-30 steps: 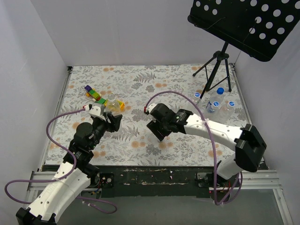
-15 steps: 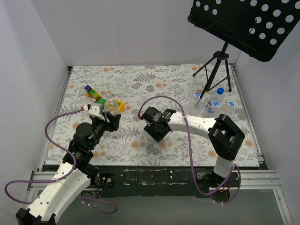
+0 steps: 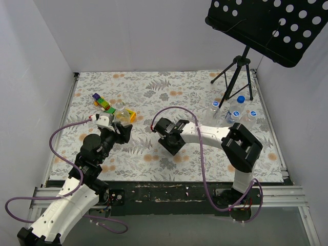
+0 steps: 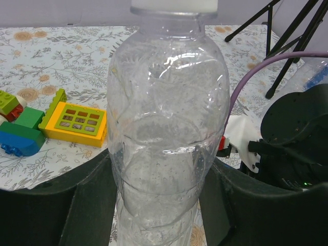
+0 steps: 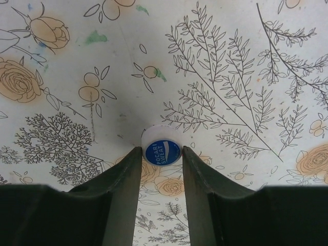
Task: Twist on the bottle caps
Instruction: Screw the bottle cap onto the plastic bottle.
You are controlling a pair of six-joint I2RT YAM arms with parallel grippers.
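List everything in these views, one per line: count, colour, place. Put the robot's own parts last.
clear plastic bottle: one, clear, upright in the left gripper.
small capped bottles: about four, clear with blue or white tops, far right by the tripod.
round screw cap: one, blue top with white rim, on the cloth in the right gripper.
toy blocks: a few, green, yellow and blue, far left.
perforated music stand: one, black, on a tripod in the far right corner.
floral tablecloth: one, white with orange and grey print.
left gripper: black, shut on the bottle.
right gripper: black, shut on the cap.
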